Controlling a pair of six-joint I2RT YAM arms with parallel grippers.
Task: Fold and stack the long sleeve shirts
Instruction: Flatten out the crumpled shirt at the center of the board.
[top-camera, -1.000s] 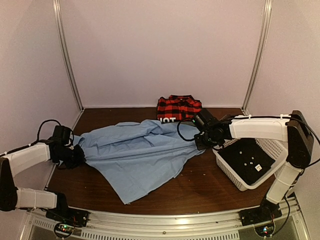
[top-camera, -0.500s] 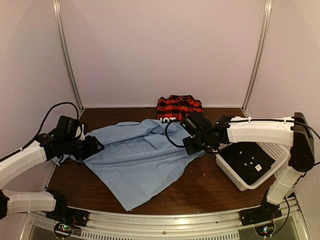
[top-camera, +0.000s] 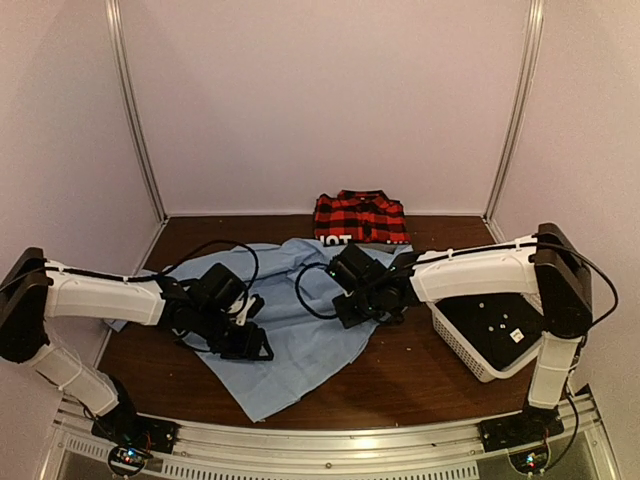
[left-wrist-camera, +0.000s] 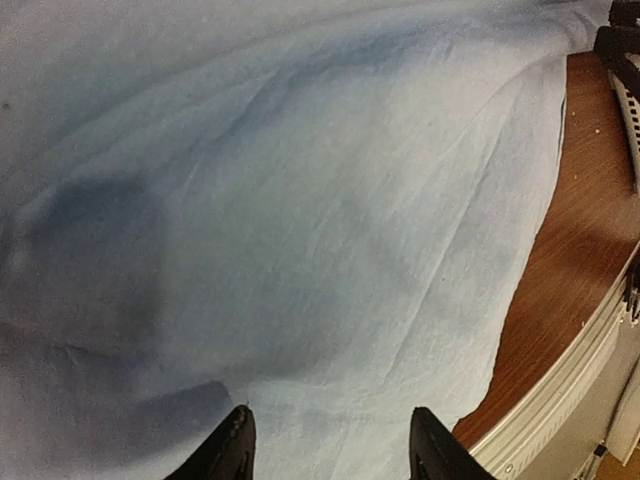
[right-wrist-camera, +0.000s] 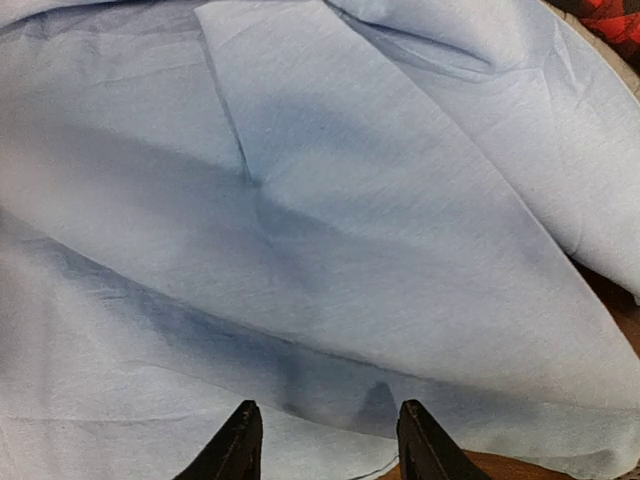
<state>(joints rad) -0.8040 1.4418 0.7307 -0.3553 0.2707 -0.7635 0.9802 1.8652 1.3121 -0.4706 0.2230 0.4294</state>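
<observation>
The light blue long sleeve shirt (top-camera: 300, 325) lies spread and wrinkled across the middle of the table. It fills the left wrist view (left-wrist-camera: 300, 200) and the right wrist view (right-wrist-camera: 330, 200). The red-and-black plaid shirt (top-camera: 358, 216) lies folded at the back, its edge showing in the right wrist view's corner (right-wrist-camera: 612, 14). My left gripper (top-camera: 252, 346) hovers over the blue shirt's left half, open (left-wrist-camera: 330, 440), with nothing between its fingers. My right gripper (top-camera: 346, 308) hangs over the shirt's right half, also open (right-wrist-camera: 326, 435) and empty.
A white mesh basket (top-camera: 462, 358) with a dark inside stands at the right, close to my right arm. Bare brown table (top-camera: 420, 385) shows in front of the shirt, and the metal front rail (left-wrist-camera: 560, 400) runs close to the shirt's near corner.
Both grippers have opened, let go of the blue shirt's ends and swung inward over its middle. The shirt has slackened and now reaches a little further left.
</observation>
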